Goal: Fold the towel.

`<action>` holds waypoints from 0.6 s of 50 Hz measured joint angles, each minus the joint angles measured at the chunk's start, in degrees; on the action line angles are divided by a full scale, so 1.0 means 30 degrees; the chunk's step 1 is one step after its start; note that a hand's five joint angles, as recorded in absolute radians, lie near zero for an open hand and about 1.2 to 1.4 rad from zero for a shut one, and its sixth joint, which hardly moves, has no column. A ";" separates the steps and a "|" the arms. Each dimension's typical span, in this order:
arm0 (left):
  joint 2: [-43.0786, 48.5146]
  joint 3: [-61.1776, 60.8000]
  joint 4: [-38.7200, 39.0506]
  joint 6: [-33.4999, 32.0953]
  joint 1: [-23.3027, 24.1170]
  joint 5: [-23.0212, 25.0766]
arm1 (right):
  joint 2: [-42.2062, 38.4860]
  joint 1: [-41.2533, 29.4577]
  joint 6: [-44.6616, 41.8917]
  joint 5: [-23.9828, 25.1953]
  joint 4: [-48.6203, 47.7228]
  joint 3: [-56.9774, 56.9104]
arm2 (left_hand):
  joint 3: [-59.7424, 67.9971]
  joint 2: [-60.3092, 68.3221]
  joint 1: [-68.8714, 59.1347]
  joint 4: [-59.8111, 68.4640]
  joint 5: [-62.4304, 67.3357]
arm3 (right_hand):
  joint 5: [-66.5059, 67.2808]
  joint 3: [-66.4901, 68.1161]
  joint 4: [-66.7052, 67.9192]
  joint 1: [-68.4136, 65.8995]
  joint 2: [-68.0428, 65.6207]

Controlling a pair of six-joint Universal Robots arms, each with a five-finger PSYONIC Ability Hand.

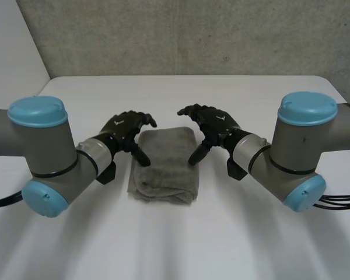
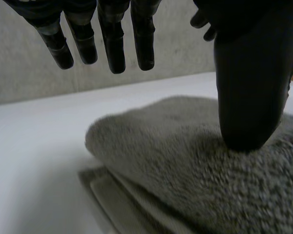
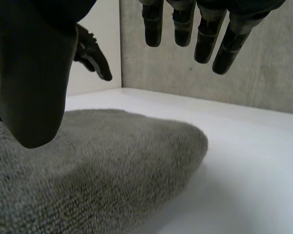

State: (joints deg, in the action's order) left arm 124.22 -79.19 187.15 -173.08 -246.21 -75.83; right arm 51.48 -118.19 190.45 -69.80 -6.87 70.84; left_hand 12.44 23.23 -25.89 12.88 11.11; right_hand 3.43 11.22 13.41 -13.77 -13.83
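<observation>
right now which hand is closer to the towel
Left, narrowly: the left hand rests its thumb on the towel at its left edge; the right hand hangs its thumb just above the right edge.

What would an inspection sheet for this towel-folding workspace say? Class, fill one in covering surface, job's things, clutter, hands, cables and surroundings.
Surface: white table, carrying the towel at its middle.
Job's things: grey towel, folded into a thick stack with its layers showing, lying flat.
Clutter: nothing seen.
Hands: left hand open, thumb tip resting on the towel's nearer side edge; right hand open, thumb over the opposite side edge, contact unclear.
Cables: nothing seen near the towel.
Surroundings: grey wall behind the table.
</observation>
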 measured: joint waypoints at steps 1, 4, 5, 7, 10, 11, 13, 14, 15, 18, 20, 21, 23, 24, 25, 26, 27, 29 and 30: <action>0.0074 -0.0007 -0.0021 0.0004 -0.0005 -0.0001 | -0.0109 -0.0012 0.0036 -0.0027 0.0005 -0.0058 | 0.0002 0.0000 0.0000 0.0000 0.0000 | 0.0000 0.0000 0.0000 -0.0002 0.0000; 0.0337 -0.0034 -0.0070 -0.0020 -0.0071 -0.0024 | -0.0732 -0.0116 0.0151 -0.0260 0.0032 -0.0332 | 0.0002 0.0000 0.0002 0.0000 0.0000 | 0.0000 0.0002 0.0002 0.0000 0.0000; 0.0404 -0.0044 -0.0072 -0.0046 -0.0111 -0.0039 | -0.0963 -0.0157 0.0158 -0.0387 0.0039 -0.0397 | 0.0002 0.0000 0.0002 0.0000 -0.0003 | 0.0002 0.0002 0.0002 0.0000 0.0000; 0.0473 -0.0053 -0.0058 -0.0109 -0.0192 -0.0062 | -0.1340 -0.0222 0.0130 -0.0660 0.0032 -0.0492 | 0.0002 0.0000 0.0000 0.0000 -0.0003 | 0.0000 0.0000 0.0000 0.0000 0.0000; 0.0536 -0.0052 -0.0007 -0.0306 -0.0305 -0.0085 | -0.1898 -0.0338 -0.0052 -0.1097 0.0012 -0.0556 | 0.0002 0.0000 0.0002 0.0000 -0.0003 | 0.0000 0.0002 0.0000 0.0000 0.0000; 0.0573 -0.0053 0.0010 -0.0449 -0.0355 -0.0092 | -0.2099 -0.0394 -0.0177 -0.1273 0.0005 -0.0567 | 0.0002 0.0000 0.0002 0.0000 -0.0003 | 0.0000 0.0002 0.0000 0.0000 0.0000; 0.0641 -0.0059 0.0026 -0.0718 -0.0426 -0.0103 | -0.2388 -0.0484 -0.0408 -0.1517 -0.0010 -0.0590 | 0.0002 0.0000 0.0002 0.0000 -0.0006 | 0.0000 0.0002 0.0000 0.0000 0.0000; 0.0717 -0.0078 0.0030 -0.0982 -0.0477 -0.0113 | -0.2565 -0.0556 -0.0626 -0.1686 -0.0014 -0.0604 | 0.0002 0.0000 0.0002 0.0000 -0.0020 | 0.0000 0.0002 0.0002 0.0000 0.0000; 0.0771 -0.0094 0.0029 -0.1160 -0.0503 -0.0120 | -0.2655 -0.0603 -0.0790 -0.1796 -0.0016 -0.0614 | 0.0002 0.0000 0.0002 0.0000 -0.0018 | 0.0000 0.0002 0.0002 0.0000 0.0000; 0.1014 -0.0161 0.0030 -0.1859 -0.0566 -0.0150 | -0.2942 -0.0774 -0.1531 -0.2167 -0.0030 -0.0672 | 0.0002 -0.0002 0.0002 0.0000 -0.0031 | 0.0000 0.0002 0.0002 0.0017 0.0000; 0.1153 -0.0185 0.0029 -0.2166 -0.0582 -0.0164 | -0.3004 -0.0823 -0.1822 -0.2290 -0.0039 -0.0713 | 0.0002 -0.0002 0.0002 0.0000 -0.0034 | 0.0000 -0.0002 0.0002 0.0085 0.0000; 0.1234 -0.0194 0.0027 -0.2315 -0.0586 -0.0169 | -0.3029 -0.0843 -0.1962 -0.2342 -0.0041 -0.0733 | 0.0002 -0.0002 0.0002 0.0000 -0.0031 | 0.0000 0.0002 0.0002 0.0124 0.0000; 0.1416 -0.0208 0.0023 -0.2570 -0.0588 -0.0171 | -0.3060 -0.0870 -0.2192 -0.2410 -0.0048 -0.0775 | 0.0002 -0.0002 0.0002 0.0000 -0.0034 | 0.0000 0.0002 0.0002 0.0186 0.0000; 0.1461 -0.0209 0.0023 -0.2617 -0.0587 -0.0172 | -0.3064 -0.0873 -0.2226 -0.2417 -0.0048 -0.0782 | 0.0002 -0.0002 0.0002 0.0000 -0.0031 | 0.0000 0.0002 0.0002 0.0191 0.0000; 0.1542 -0.0212 0.0023 -0.2683 -0.0588 -0.0175 | -0.3076 -0.0880 -0.2290 -0.2430 -0.0051 -0.0798 | 0.0002 -0.0002 0.0002 0.0000 -0.0031 | 0.0000 0.0002 0.0002 0.0191 0.0000; 0.1624 -0.0218 0.0025 -0.2730 -0.0586 -0.0177 | -0.3089 -0.0888 -0.2337 -0.2440 -0.0057 -0.0811 | 0.0002 -0.0002 0.0002 0.0000 -0.0034 | 0.0000 -0.0002 0.0002 0.0191 0.0000; 0.1693 -0.0220 0.0033 -0.2758 -0.0586 -0.0180 | -0.3102 -0.0897 -0.2368 -0.2447 -0.0061 -0.0822 | 0.0002 -0.0002 0.0002 0.0000 -0.0034 | 0.0000 -0.0002 0.0002 0.0191 0.0000; 0.1774 -0.0224 0.0050 -0.2774 -0.0585 -0.0187 | -0.3129 -0.0927 -0.2444 -0.2471 -0.0076 -0.0842 | 0.0002 -0.0002 0.0002 0.0000 -0.0031 | 0.0000 0.0002 0.0002 0.0191 0.0000; 0.1812 -0.0218 0.0062 -0.2773 -0.0584 -0.0194 | -0.3147 -0.0947 -0.2506 -0.2492 -0.0085 -0.0856 | 0.0002 -0.0002 0.0002 0.0000 -0.0034 | 0.0000 -0.0002 0.0002 0.0191 0.0000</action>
State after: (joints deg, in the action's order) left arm 129.65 -79.84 187.34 -181.40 -247.96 -76.41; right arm 42.03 -121.03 182.93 -77.28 -7.13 68.27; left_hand 12.45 23.23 -25.88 12.88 11.01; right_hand 3.43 11.21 13.41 -13.20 -13.83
